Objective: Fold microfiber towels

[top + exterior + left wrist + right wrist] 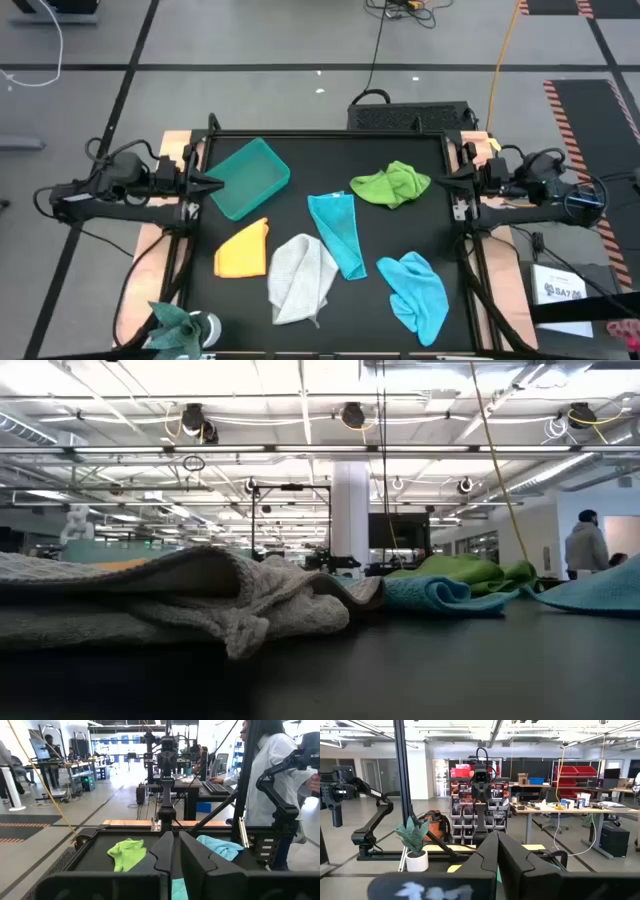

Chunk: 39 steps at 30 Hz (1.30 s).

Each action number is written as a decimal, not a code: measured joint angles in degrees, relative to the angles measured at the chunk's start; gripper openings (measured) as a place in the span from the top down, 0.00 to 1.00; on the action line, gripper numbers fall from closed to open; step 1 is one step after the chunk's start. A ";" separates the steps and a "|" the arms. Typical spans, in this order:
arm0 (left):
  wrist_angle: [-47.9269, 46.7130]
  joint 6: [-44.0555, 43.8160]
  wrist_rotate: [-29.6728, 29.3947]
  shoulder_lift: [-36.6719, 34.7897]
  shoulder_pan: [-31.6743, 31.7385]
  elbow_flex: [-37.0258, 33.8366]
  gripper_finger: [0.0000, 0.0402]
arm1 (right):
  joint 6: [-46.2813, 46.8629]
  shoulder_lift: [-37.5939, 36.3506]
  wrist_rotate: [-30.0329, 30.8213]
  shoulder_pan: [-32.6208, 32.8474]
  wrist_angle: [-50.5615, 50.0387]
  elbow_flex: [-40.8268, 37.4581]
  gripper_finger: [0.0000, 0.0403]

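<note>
Left gripper [218,183] beside teal bin [250,178]

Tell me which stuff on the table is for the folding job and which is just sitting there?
For the job:
orange-yellow towel
light grey towel
teal towel
lime green towel
light blue towel

Just sitting there:
teal plastic bin
small potted plant

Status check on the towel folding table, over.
Left gripper shut, parked at left edge; right gripper shut at right edge, both empty. Five soft microfiber towels lie unfolded, untouched. Rigid teal plastic bin sits near left gripper.
</note>
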 joint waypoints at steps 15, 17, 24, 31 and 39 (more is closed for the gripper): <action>0.00 -0.02 -0.01 -0.02 0.00 0.00 0.92 | 0.00 0.00 0.00 0.02 0.00 0.00 1.00; 0.00 0.00 -0.01 -0.02 0.00 0.00 0.92 | -0.01 0.00 0.00 0.00 0.02 0.00 1.00; 0.00 -0.02 0.00 -0.02 0.00 0.00 0.92 | -0.02 0.00 0.05 0.02 0.04 0.00 1.00; 0.00 -0.02 0.00 -0.02 0.00 0.00 0.92 | 3.19 0.00 0.09 -0.06 0.17 0.00 1.00; 0.00 -0.01 0.00 -0.01 0.00 0.00 0.92 | 9.35 0.24 0.15 -0.28 1.68 0.00 1.00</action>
